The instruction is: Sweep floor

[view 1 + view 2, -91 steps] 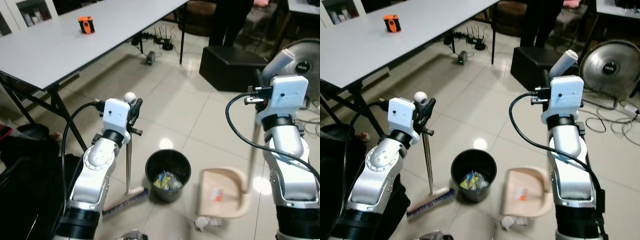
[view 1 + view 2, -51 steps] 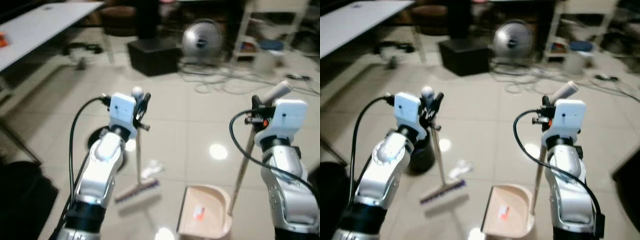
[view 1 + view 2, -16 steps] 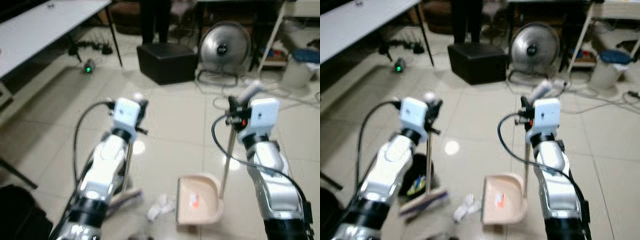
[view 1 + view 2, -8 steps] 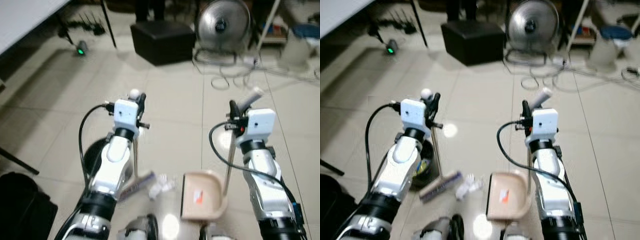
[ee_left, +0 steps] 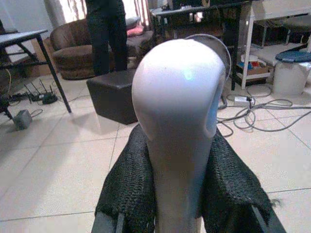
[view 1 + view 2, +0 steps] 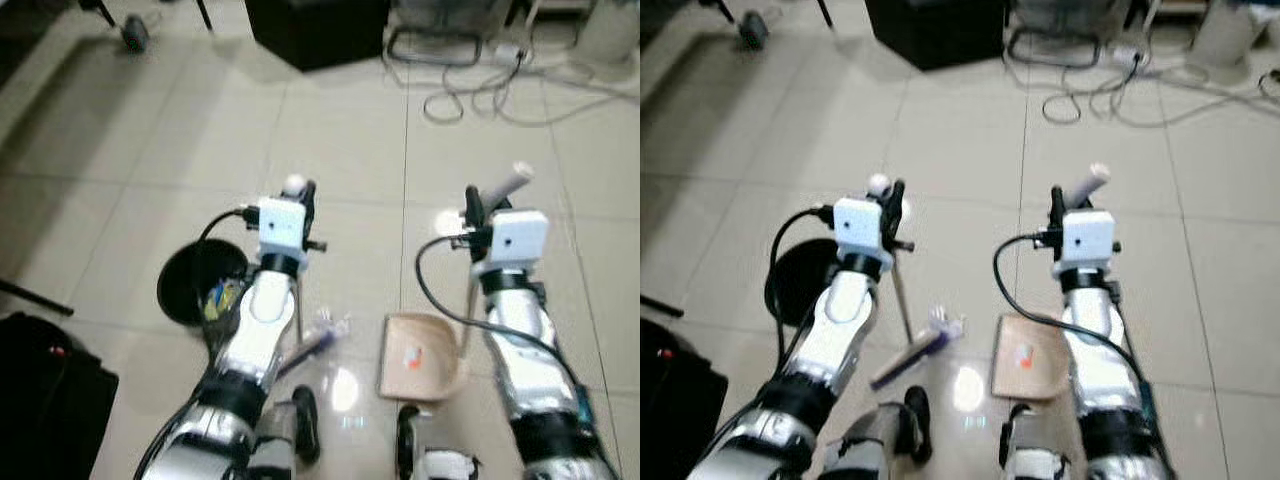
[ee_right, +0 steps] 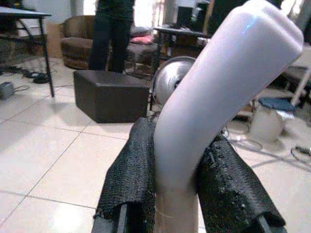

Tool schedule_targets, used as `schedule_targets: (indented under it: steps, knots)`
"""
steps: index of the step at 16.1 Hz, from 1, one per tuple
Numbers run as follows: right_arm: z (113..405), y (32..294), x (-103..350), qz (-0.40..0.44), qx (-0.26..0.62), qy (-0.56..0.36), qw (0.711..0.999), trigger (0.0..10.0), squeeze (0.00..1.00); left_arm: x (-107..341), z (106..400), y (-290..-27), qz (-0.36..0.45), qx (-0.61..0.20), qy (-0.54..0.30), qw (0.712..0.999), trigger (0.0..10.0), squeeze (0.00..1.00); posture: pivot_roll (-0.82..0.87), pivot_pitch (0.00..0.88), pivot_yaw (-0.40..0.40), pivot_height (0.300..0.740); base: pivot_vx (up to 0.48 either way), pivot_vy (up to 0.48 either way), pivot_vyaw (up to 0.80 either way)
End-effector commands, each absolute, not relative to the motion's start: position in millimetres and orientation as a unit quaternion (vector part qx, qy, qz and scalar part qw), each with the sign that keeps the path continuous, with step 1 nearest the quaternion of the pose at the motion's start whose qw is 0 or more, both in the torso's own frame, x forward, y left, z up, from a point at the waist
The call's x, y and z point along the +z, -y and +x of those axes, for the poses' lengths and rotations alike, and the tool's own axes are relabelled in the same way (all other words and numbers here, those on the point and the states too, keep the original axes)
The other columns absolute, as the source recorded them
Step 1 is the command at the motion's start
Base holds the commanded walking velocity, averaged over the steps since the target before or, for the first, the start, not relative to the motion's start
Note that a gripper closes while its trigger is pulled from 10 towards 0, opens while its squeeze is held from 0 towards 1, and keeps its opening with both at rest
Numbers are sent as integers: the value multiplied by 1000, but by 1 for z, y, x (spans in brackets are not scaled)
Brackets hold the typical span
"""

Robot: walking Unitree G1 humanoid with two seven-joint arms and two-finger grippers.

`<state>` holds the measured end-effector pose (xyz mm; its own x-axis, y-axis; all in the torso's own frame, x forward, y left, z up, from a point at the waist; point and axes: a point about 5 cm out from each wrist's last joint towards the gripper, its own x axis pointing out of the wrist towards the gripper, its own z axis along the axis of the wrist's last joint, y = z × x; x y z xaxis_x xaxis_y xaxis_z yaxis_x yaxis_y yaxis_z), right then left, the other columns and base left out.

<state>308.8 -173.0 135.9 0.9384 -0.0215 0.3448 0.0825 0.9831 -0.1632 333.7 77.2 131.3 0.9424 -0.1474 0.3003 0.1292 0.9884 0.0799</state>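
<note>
My left gripper [image 6: 306, 196] is shut on the round white top of the broom handle [image 5: 177, 97], with black fingers [image 5: 129, 189] on both sides. The broom head [image 6: 308, 346] rests on the tiles beside a crumpled white paper [image 6: 331, 322]. Close to the right of that paper lies the beige dustpan [image 6: 420, 362], flat on the floor, with a small orange sticker on it. My right gripper [image 6: 470, 207] is shut on the dustpan's bent white handle [image 7: 218, 82].
A black bin [image 6: 198, 286] holding litter stands on the floor to the left of the broom. A black bag [image 6: 40, 395] sits at the lower left. A black box [image 6: 315, 30] and loose cables [image 6: 480, 90] lie further ahead. My feet [image 6: 300, 435] show below.
The whole view has tipped further down and moved forward, so the table top has left it. Both grippers keep their hold; broom head, paper and dustpan stay close together.
</note>
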Motion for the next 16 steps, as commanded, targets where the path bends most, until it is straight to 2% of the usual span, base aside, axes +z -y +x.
schedule_targets:
  steps: [1,3,5,8,10,14,16]
  knots:
    - [308,167,140,-82,-26,196,977,10000,0,128,334,-81,33,-54,155,986,10000,0,16,382,106,740,0,0,0]
    - [310,157,138,-79,-15,201,976,10000,0,133,337,-81,29,-39,165,985,10000,0,15,387,103,740,0,0,0]
    - [310,147,134,-73,-9,202,977,10000,0,158,343,-76,-14,-37,202,979,10000,0,23,391,105,740,0,0,0]
    - [309,147,128,-74,-12,198,977,10000,0,178,344,-72,-37,-59,235,969,10000,0,28,386,105,740,0,0,0]
    - [310,150,127,-76,-19,197,977,10000,0,203,348,-81,-46,-55,279,958,10000,0,31,391,107,740,0,0,0]
    - [310,151,127,-75,-23,200,977,10000,0,235,358,-101,-81,-29,310,947,10000,0,23,391,102,740,0,0,0]
    - [310,152,128,-76,-25,203,976,10000,0,245,360,-105,-57,-27,334,940,10000,0,18,393,103,740,0,0,0]
